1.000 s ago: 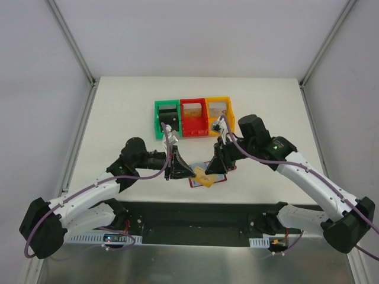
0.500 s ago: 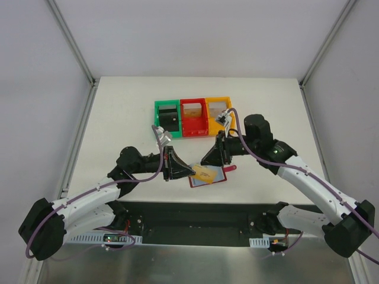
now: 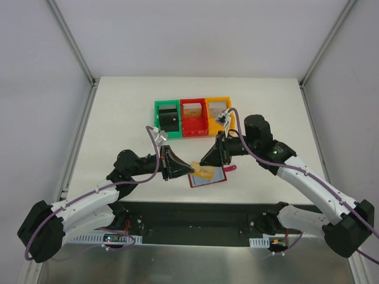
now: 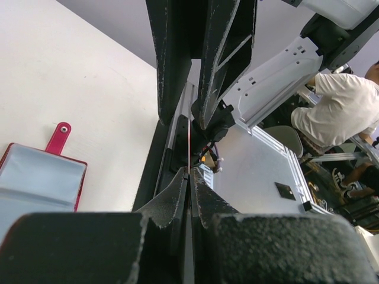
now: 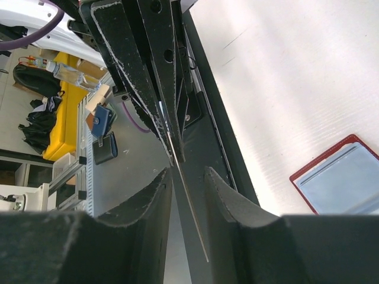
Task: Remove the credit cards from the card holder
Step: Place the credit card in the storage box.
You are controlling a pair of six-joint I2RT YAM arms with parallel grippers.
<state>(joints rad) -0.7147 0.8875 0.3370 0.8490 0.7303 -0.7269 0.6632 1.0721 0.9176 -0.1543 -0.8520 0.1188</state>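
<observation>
Here the left tool [image 3: 188,169] is pressed together on a yellowish credit card [image 3: 205,173], pinching it by its 9 o'clock end and holding it over the 10 o'clock corner of the card holder [image 3: 214,178]; whether the two touch cannot be told. The card holder lies open and flat on the white surface [image 3: 118,130], close to its 6 o'clock edge. Its grey-blue lining faces up and its small red tab [image 3: 230,168] sticks out toward 2 o'clock. The right tool [image 3: 205,161] comes in from 2 o'clock to the card's upper edge. In its own wrist view its fingers [image 5: 237,198] stand spread, one on either side of the card, which shows edge-on as a thin line running through the gap. The left wrist view shows the same card edge-on, clamped between the left fingers [image 4: 169,201]. At 12 o'clock from the card holder, well apart, a green bin [image 3: 157,121], a red bin [image 3: 193,134] and a yellow bin [image 3: 218,99] stand side by side in a row, with a black block [image 3: 170,121] inside the green one.
</observation>
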